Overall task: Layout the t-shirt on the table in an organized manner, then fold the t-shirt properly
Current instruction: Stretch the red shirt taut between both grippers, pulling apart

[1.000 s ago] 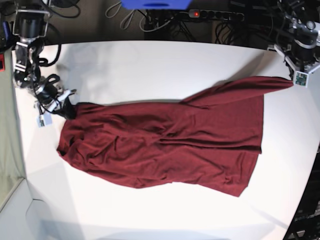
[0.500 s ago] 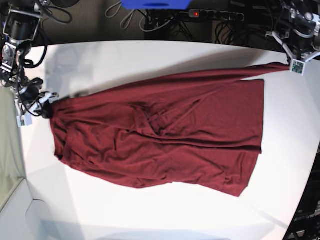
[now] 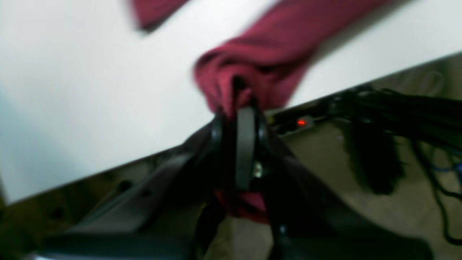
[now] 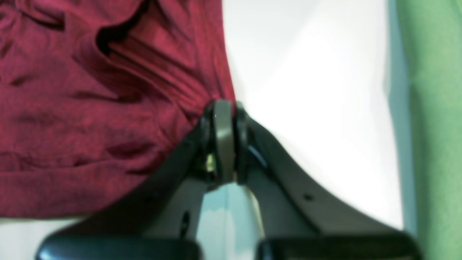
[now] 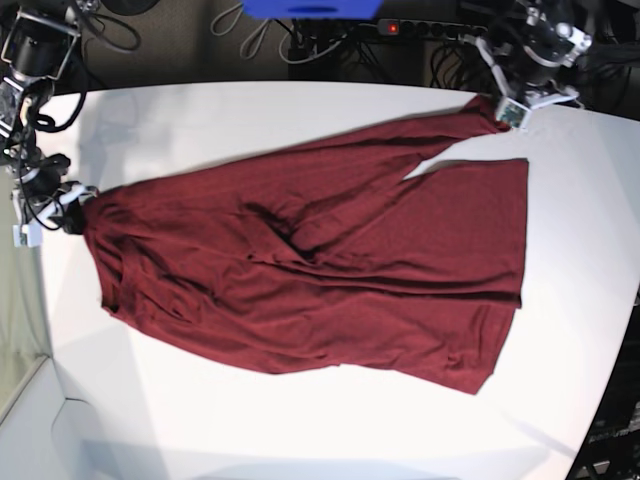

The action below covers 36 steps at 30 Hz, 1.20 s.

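Now t-shirt (image 5: 310, 270) still spread out; left hand (image 5: 503, 108) shifted inward, both clamped.

left wrist view motion-blurred, t-shirt (image 3: 252, 61) cut off at top edge, cables indistinct

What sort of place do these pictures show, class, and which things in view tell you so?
Probably a robotics lab: a bare white table, a power strip with tangled cables behind it, and the left gripper and right gripper holding a t-shirt.

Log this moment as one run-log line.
phase: spreading | left gripper: shut on t-shirt | right gripper: shut on t-shirt | table
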Motion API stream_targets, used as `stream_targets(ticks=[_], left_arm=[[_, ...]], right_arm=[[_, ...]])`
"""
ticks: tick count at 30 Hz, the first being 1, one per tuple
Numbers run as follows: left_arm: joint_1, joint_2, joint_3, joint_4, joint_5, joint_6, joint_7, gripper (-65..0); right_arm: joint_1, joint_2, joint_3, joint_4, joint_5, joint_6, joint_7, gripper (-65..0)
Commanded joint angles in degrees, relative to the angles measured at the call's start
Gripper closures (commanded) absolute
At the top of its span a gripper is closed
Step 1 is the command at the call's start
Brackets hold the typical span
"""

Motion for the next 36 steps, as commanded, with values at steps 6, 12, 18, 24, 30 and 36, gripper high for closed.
stream_targets(ticks=[6,12,18,24,30,36], left_arm=[[-0.66,-0.97,1.21,2.11,-0.24,0.32,-1.45,-0.1],[-8.48,-2.72,-6.61,4.22,-0.24,0.32,-1.45,-0.1],[-18.06,-3.08,-11.89,4.22,-0.24,0.32,-1.45,-0.1],[-20.7,-3.08,-10.3,4.22,-0.24,0.32,-1.45,0.0],[-18.24,-3.08,-8.81,4.14,-0.24,0.32,-1.36,0.0],[-15.78,-3.25,-8.81,2.29,-0.16,0.32,-1.27,-0.2]], right_arm=[[0.33,1.3,2.84,0.84,0.76,-0.23,1.28,0.0],[0.24,1.3,3.11,0.84,0.76,-0.23,1.28,0.0],[0.07,1.21,3.19,0.84,0.76,-0.23,1.28,0.0],[0.07,1.21,3.19,0.84,0.76,-0.23,1.11,0.0],[0.07,1.21,3.19,0.84,0.76,-0.23,1.11,0.0],[0.24,1.13,3.19,0.84,0.76,-0.23,1.19,0.0]])
